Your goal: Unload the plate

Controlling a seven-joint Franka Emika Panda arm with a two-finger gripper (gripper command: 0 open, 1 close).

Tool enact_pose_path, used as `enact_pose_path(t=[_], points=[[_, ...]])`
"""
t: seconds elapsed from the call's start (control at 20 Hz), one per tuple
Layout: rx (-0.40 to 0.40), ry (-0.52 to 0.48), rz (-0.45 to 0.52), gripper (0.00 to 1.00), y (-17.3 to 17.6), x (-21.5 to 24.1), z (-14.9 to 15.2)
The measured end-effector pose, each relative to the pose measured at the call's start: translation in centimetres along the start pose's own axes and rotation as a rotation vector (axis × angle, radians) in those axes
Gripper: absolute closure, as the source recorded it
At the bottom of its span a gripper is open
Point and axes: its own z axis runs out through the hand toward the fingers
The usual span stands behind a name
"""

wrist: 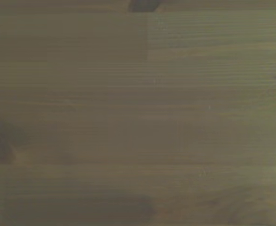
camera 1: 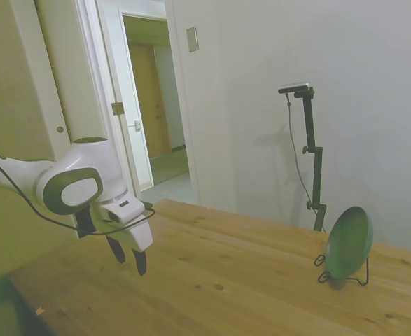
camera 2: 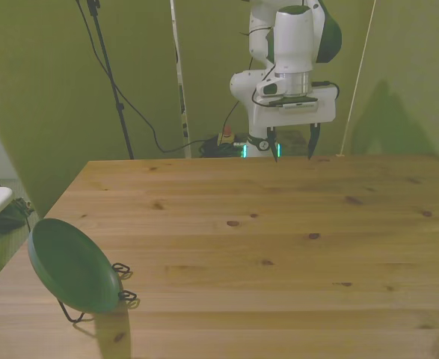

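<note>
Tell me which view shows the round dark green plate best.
The front view: the round dark green plate is close, leaning on its thin black wire stand. The side view shows it smaller. The wrist view shows only wooden table.

**Green plate on edge in its stand**

Round dark green plate [camera 1: 349,242] [camera 2: 72,265], plain, shallow raised rim. Stands nearly upright, tilted back, propped in a thin black wire stand [camera 1: 359,278] [camera 2: 122,282] on the wooden bench [camera 1: 226,273] [camera 2: 279,247], near the front view's lower left corner.

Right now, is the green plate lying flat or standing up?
Standing up. The plate leans on its edge in the black wire stand, tilted back a little, not flat on the table.
</note>
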Motion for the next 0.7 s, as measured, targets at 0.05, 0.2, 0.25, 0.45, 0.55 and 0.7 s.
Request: enact_pose_path(t=[0.05,0.2,0.25,0.45,0.55,0.7], points=[[0.000,-0.001,-0.001,0.00,0.0,0.0,0.0],[-0.017,0.033,0.020,0.00,1.5,1.6,-0.7],[-0.030,0.057,0.040,0.00,2.7,2.7,-1.6],[-0.048,0.151,0.150,0.00,8.8,6.9,-6.7],[-0.054,0.205,0.198,0.00,11.5,8.7,-9.1],[-0.053,0.261,0.246,0.00,15.1,12.1,-12.0]])
